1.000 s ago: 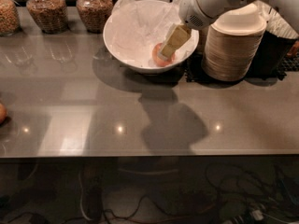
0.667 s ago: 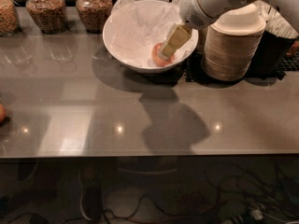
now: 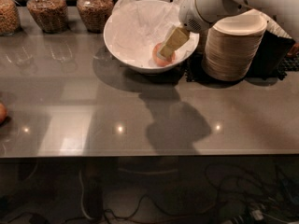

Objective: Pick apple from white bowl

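Observation:
The white bowl stands at the back middle of the grey counter, lined with crumpled white tissue paper. The apple, reddish-orange, lies in the bowl's right front part. My gripper reaches down into the bowl from the upper right on a white arm. Its tan fingers lie over the apple and hide part of it.
A tall stack of cream disposable bowls stands just right of the white bowl on a black mat. Three glass jars of grains line the back left. A reddish fruit shows as a sliver at the left edge.

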Robot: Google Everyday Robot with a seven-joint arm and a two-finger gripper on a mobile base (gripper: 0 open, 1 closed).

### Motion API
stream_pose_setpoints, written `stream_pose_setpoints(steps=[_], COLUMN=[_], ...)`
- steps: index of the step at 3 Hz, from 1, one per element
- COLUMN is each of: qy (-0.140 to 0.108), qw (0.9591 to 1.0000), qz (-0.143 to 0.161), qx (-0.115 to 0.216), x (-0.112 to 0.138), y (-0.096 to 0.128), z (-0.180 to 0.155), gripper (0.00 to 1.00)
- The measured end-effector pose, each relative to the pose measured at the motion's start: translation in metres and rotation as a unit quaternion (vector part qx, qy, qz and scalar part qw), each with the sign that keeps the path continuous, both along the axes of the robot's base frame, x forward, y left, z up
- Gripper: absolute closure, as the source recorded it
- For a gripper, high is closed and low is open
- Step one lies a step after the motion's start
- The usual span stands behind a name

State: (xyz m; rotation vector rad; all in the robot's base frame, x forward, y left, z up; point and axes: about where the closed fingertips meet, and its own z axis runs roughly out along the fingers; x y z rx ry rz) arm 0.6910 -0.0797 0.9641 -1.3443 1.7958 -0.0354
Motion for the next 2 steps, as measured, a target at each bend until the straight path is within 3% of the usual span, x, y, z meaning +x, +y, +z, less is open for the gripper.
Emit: stream_pose_setpoints(steps=[1, 2], qy=[0.0, 0.005], qw=[0.9999, 0.9997], qz=[-0.009, -0.011], qx=[0.012, 0.02], x=[0.014, 0.023], y=[0.001, 0.004], z=[-0.012, -0.024], gripper=[0.0, 0.09])
